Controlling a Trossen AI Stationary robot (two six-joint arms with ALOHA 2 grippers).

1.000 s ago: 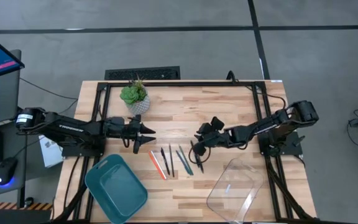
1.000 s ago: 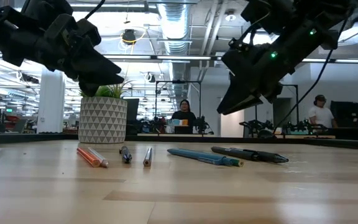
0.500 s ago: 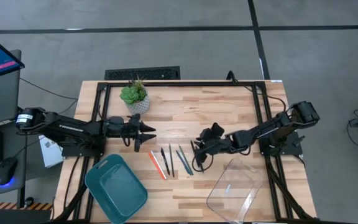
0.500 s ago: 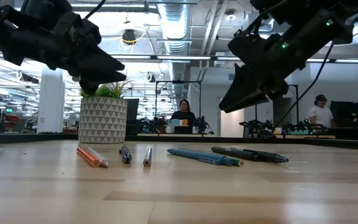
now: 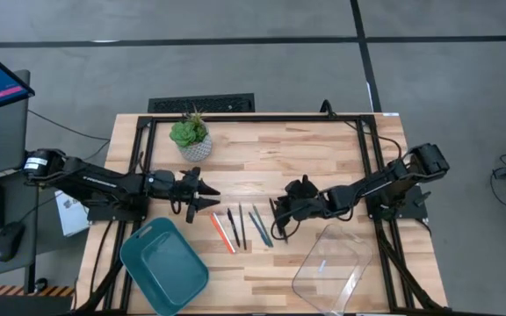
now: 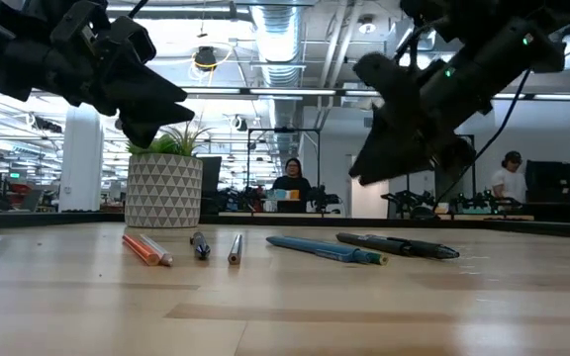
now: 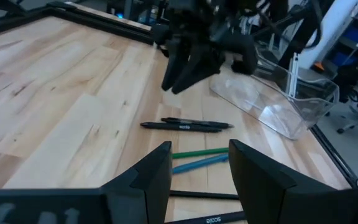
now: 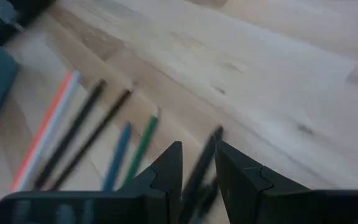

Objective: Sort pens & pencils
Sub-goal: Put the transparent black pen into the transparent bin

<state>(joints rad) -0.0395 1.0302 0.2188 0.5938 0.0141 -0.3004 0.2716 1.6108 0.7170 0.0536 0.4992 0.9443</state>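
Note:
Several slim sticks lie side by side on the wooden table. From the left they are an orange-red pencil (image 5: 221, 233) with a pale one beside it, two black pens (image 5: 237, 226), a teal-blue pen (image 5: 255, 226), a green pencil (image 5: 263, 226) and two more black pens (image 5: 280, 226). My left gripper (image 5: 207, 198) hovers open just left of the row, and its wrist view looks past the fingers (image 7: 199, 147) at the pens. My right gripper (image 5: 276, 221) hangs open above the rightmost black pens (image 8: 202, 163), clear of them in the low view (image 6: 379, 158).
A teal tray (image 5: 163, 263) sits at the near left and a clear plastic bin (image 5: 328, 263) at the near right. A potted plant (image 5: 190, 136) stands far left. A black frame rail runs round the table. People sit in the room beyond.
My right gripper has moved toward the near edge and down, closing on the rightmost black pens, and has tipped a little. My left gripper has shifted slightly toward the near edge. The pens and pencils have stayed where they were.

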